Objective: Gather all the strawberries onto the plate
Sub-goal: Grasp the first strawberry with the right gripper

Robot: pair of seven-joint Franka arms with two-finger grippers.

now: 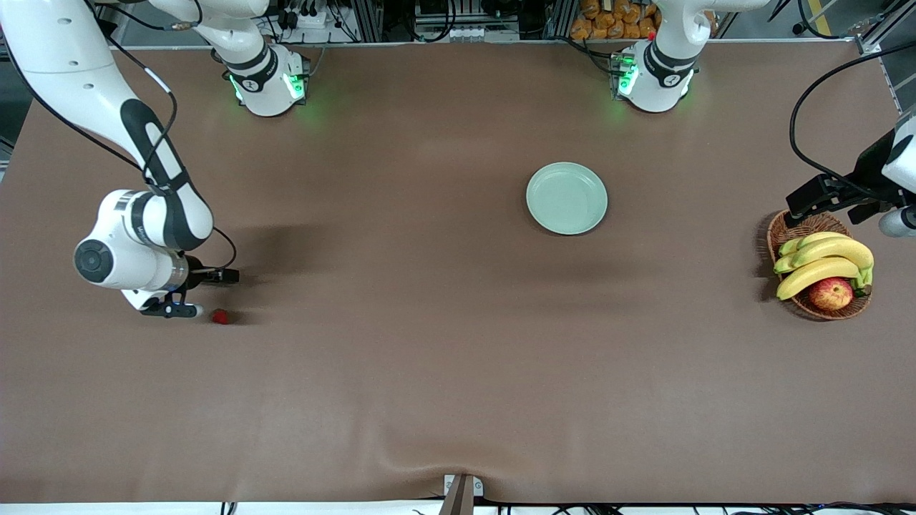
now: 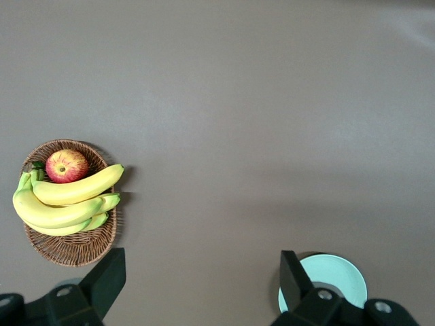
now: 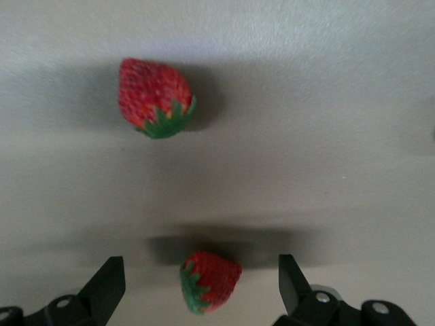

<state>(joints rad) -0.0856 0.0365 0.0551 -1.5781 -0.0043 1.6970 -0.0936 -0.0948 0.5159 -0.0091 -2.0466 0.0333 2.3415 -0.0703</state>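
Looking over the brown table [image 1: 429,372] first, I find it mostly bare. The wicker basket [image 1: 816,309] with bananas [image 1: 823,257] and an apple [image 1: 831,293] sits at my left arm's end. The pale green plate [image 1: 567,198] lies between the arms, closer to my left arm's base, and holds nothing yet.

My left claw [image 2: 202,288] waits up in the air near the basket, fingers wide apart and holding nothing; its wrist view shows the basket and an edge of the plate below.

My right claw [image 3: 202,288] is the working one. It hangs low over the table at the right arm's end, fingers spread apart and empty. In its wrist view one strawberry [image 3: 209,281] lies between my two fingers, nearly centred in the gap, and appears to rest on the table. Its green cap points toward one finger, so its long axis seems to run roughly across the gap. A second strawberry [image 3: 155,98] lies a little way ahead of the fingertips, outside the gap.

From the front view I can make out only one berry, beside the right claw on the side toward the plate; I see no third anywhere.

I judge the next move is a short drop and a close on the berry between my fingers. The plate is well apart from here, so the carry will be long.
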